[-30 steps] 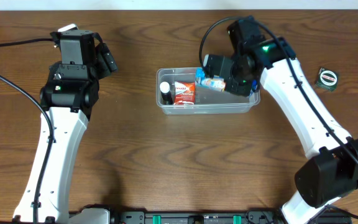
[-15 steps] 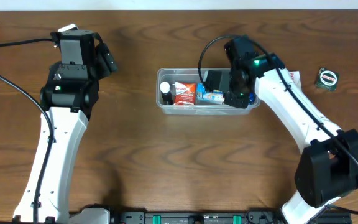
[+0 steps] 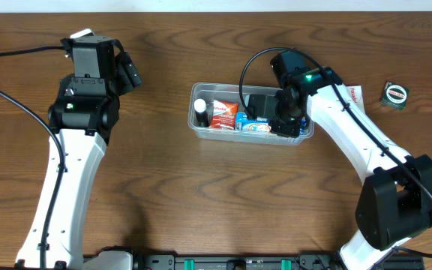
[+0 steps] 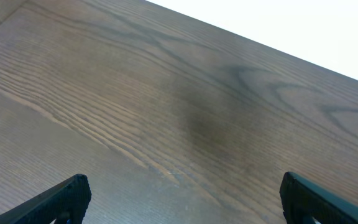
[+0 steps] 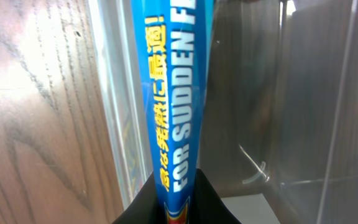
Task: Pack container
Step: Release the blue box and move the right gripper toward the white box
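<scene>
Your container (image 3: 223, 134) sits on the desk (image 3: 201, 195) a little right of centre, its long side running left to right, upright and open at the top; it lies well apart from your left arm and directly under your right arm's wrist.

Inside it, from left to right, you have a small dark bottle (image 3: 200, 112) with a white cap at the left end, a red packet (image 3: 223, 114) just beside it, and a blue packet (image 5: 176, 93) towards the middle, touching or nearly touching the red one.

Your right end effector (image 5: 179, 194) is lowered into the right part of the container; its wrist view shows the blue packet running up from between the dark fingers, pinched on both sides, so it is grasping that packet; the clear wall of the container stands just left of the packet in that view, with wood grain beyond it.

Your left end effector (image 4: 188, 202) is released, its two fingertips (image 4: 73, 193) spread wide at the edges of its wrist view; it hangs over bare wood at the upper left, holding nothing.

On the desk to the right of the container you have a white and red packet (image 3: 353, 93), partly hidden by the right arm, and beyond it a small square green and black item (image 3: 395, 94); what it is cannot be told.
</scene>
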`<state>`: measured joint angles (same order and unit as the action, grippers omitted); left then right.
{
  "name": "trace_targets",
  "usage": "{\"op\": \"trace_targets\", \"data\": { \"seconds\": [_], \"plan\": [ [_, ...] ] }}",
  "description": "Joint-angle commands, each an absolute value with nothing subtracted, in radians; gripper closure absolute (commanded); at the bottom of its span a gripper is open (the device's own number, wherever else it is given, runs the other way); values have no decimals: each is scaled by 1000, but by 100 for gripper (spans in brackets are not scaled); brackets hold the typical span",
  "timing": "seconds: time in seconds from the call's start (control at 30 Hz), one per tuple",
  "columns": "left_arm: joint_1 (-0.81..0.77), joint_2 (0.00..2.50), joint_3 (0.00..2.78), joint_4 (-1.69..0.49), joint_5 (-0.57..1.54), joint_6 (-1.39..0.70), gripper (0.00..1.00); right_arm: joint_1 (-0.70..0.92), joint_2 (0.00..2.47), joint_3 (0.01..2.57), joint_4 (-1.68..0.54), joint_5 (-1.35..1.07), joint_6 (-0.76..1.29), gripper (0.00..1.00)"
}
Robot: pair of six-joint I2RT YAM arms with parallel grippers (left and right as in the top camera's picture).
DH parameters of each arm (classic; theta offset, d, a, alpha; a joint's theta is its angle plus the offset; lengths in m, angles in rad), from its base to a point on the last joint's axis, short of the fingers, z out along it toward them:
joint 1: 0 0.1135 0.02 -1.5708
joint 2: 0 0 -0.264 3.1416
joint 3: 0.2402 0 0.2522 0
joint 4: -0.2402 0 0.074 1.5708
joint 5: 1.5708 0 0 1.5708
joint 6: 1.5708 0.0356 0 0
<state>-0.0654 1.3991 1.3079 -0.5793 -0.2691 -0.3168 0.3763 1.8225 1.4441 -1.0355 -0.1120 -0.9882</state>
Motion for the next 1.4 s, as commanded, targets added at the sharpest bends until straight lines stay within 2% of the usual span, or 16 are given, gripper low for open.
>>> {"op": "trace_targets", "data": {
  "seconds": [0.0, 0.13, 0.23, 0.33, 0.6, 0.9, 1.0, 1.17, 1.37],
  "plan": [
    [-61, 1402, 1326, -580, -282, -308, 2, 367, 1819, 1443, -1049, -155, -1007, 86],
    [-61, 1402, 1326, -580, -282, -308, 2, 367, 1819, 1443, -1069, -155, -1007, 74],
    [-61, 1402, 1326, -580, -282, -308, 2, 367, 1819, 1443, -1079, -155, -1006, 55],
    [-61, 1402, 1326, -580, -282, -308, 2, 367, 1819, 1443, -1081, -154, -1003, 42],
    [-61, 1402, 1326, -580, -282, -308, 2, 367, 1819, 1443, -1034, -154, -993, 45],
    [-61, 1402, 1326, -580, -282, -308, 2, 366, 1819, 1443, -918, -40, -875, 40],
    [-61, 1402, 1326, -580, -282, -308, 2, 365, 1819, 1443, -891, 14, -844, 36],
    [-61, 1402, 1326, -580, -282, -308, 2, 365, 1815, 1444, -839, 72, -794, 35],
    [-61, 1402, 1326, -580, -282, -308, 2, 355, 1784, 1444, -784, 84, -607, 34]
  ]
}}
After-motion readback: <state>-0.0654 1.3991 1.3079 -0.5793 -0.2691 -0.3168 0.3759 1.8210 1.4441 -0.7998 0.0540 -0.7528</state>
